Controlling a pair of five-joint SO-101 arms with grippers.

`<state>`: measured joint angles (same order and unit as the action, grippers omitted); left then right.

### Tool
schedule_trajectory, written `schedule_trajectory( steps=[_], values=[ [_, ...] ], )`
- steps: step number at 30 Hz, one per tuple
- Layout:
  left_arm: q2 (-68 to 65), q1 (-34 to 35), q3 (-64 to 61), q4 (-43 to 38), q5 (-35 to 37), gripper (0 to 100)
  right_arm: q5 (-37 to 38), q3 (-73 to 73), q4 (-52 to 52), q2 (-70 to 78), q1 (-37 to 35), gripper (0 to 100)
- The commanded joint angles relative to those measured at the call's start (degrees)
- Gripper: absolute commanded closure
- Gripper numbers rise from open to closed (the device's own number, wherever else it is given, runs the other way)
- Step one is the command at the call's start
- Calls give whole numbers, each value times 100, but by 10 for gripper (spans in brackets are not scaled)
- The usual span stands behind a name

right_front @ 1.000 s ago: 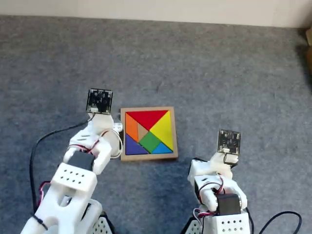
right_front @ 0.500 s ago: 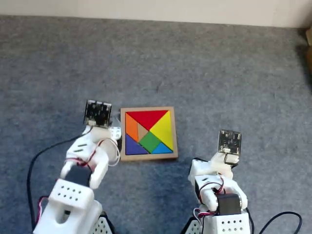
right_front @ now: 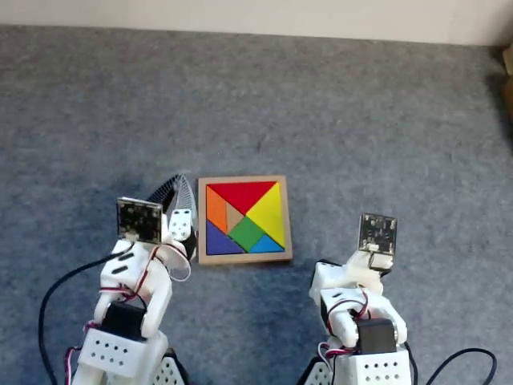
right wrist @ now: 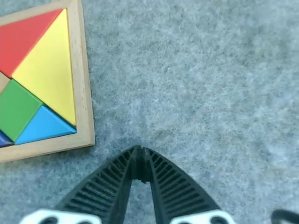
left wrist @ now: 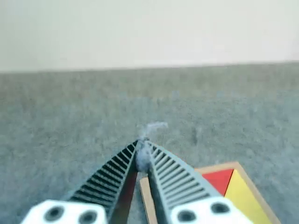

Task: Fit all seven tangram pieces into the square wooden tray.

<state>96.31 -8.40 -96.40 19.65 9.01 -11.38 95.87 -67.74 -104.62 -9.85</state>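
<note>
The square wooden tray [right_front: 240, 180] lies flat in the middle of the grey carpet [right_front: 361, 120]; inside it, the red triangle [right_front: 242, 195] fills 12 o'clock, the yellow triangle [right_front: 268, 215] 3, the orange piece [right_front: 216, 212] 9, the green square [right_front: 247, 233] the centre, the dark blue piece [right_front: 218, 239] 7, the light blue piece [right_front: 268, 243] 5; whether the tan patch [right_front: 233, 216] beside the orange is a piece or bare wood, I cannot tell; the left gripper [left wrist: 142, 147], fingers pressed together, hangs just off the tray's 10 o'clock corner; the right gripper [right wrist: 140, 163], likewise pressed together, sits over carpet toward 4 o'clock.

Grey short-pile carpet [right_front: 361, 120] spreads everywhere, evenly lit. A pale wall [right_front: 240, 14] runs along the carpet's far edge, and a brown object [right_front: 509, 74], cut off and unidentifiable, sits at the carpet's far corner.
</note>
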Motion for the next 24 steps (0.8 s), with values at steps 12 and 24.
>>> schedule_trajectory(
  steps=[12,24],
  values=[
    [796,48,-84,1363,-53,993,53,673,22,-75,31,989],
    [796,971,-84,3007,-53,993,44,673,-391,-75,57,989]
  ],
)
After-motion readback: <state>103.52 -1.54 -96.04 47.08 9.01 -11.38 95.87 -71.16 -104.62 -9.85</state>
